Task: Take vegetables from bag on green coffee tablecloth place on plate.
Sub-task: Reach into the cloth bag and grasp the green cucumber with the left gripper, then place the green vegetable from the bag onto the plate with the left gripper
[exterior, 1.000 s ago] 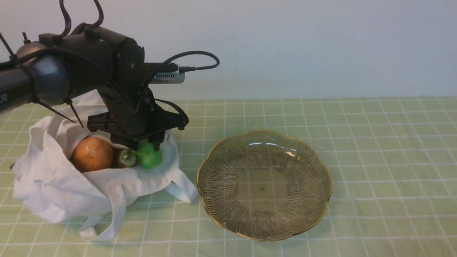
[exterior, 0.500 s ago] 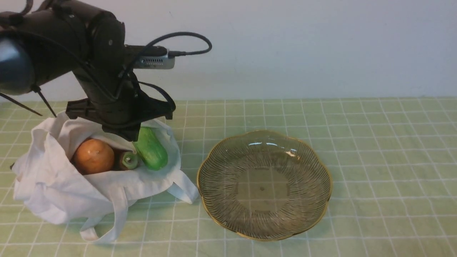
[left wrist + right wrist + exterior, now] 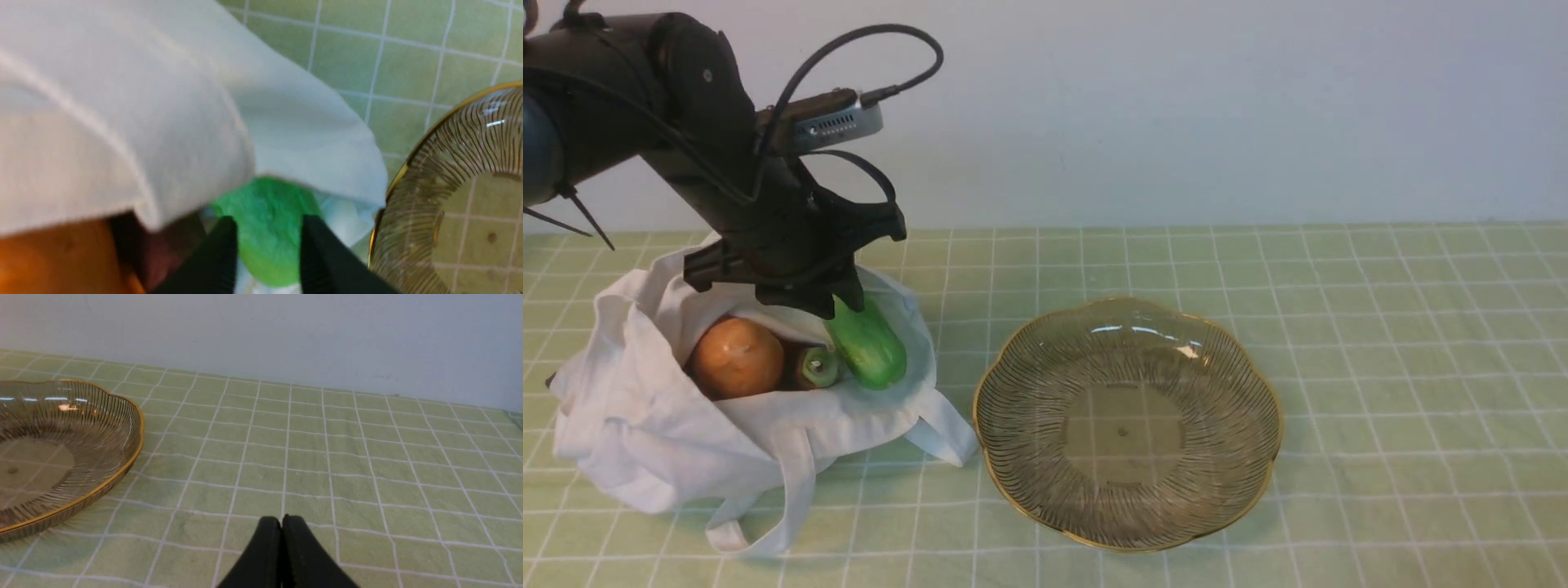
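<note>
Hovering over the bag [image 3: 645, 441], the left gripper [image 3: 268, 223] has its jaws partly spread. The cucumber [image 3: 870, 347] lies in the bag's mouth just behind the gap, broader than it, beside the brown root [image 3: 814, 367] and the orange ball [image 3: 737, 357]; whether the fingers touch the cucumber cannot be told. The right gripper [image 3: 281, 519] is pinched closed above the green tablecloth [image 3: 367, 457], near the plate [image 3: 1013, 457].

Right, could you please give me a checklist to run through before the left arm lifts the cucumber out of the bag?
1. Left gripper straddles the cucumber: not yet.
2. Firm grip on it: cannot tell.
3. Bag fold clear of the jaws: cannot tell.
4. Plate empty, beside the bag: ok.
5. Right gripper shut, clear of the plate: ok.
</note>
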Robot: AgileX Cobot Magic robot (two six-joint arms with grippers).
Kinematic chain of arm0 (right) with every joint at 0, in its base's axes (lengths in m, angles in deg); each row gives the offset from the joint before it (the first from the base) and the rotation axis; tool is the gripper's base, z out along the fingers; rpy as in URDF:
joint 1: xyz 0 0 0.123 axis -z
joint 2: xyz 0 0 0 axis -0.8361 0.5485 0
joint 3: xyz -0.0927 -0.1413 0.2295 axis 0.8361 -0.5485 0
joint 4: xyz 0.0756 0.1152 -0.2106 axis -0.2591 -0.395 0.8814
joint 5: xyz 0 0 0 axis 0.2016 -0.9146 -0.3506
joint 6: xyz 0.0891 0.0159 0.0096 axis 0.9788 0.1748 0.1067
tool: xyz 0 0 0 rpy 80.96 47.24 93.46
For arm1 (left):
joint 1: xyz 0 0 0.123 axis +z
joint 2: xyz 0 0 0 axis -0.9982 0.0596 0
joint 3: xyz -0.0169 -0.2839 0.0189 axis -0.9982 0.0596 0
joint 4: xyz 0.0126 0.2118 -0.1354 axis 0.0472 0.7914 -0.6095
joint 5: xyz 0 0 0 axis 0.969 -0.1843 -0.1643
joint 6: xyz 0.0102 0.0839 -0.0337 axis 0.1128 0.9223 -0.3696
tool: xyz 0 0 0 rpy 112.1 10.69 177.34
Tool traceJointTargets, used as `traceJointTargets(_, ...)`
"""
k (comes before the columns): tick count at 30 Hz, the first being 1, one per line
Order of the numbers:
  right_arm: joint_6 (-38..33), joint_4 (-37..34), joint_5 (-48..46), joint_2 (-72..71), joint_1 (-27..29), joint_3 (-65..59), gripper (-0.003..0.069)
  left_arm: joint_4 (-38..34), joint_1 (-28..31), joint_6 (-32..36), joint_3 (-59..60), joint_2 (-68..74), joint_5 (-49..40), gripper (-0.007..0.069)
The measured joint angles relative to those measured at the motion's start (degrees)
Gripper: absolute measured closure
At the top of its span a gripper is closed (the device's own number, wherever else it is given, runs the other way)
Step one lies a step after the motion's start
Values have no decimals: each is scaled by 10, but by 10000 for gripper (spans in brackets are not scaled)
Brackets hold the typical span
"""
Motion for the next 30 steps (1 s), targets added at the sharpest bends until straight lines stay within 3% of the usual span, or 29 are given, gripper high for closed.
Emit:
traceJointTargets(2,0,0,0,0,0,0,673,0,0,-1,0,6,2,300)
traceJointTargets(4,0,0,0,0,0,0,673,-3,0,-7,0,18,2,158)
traceJointTargets(6,0,0,0,0,0,0,673,-7,0,-9,0,26,3,64)
traceJointTargets(10,0,0,0,0,0,0,673,-14,0,-10,0,45,3,-38)
traceJointTargets(13,0,0,0,0,0,0,673,-16,0,-10,0,56,3,-47)
traceJointTargets(18,0,0,0,0,0,0,673,-13,0,-7,0,73,3,6)
traceJointTargets(20,0,0,0,0,0,0,673,1,-1,-7,0,77,3,122)
traceJointTargets(22,0,0,0,0,0,0,673,6,-1,-7,0,78,3,176)
traceJointTargets(23,0,0,0,0,0,0,673,10,-1,-6,0,80,3,277)
traceJointTargets(26,0,0,0,0,0,0,673,12,-1,9,0,81,4,459)
traceJointTargets(30,0,0,0,0,0,0,673,9,-1,43,0,81,1,457)
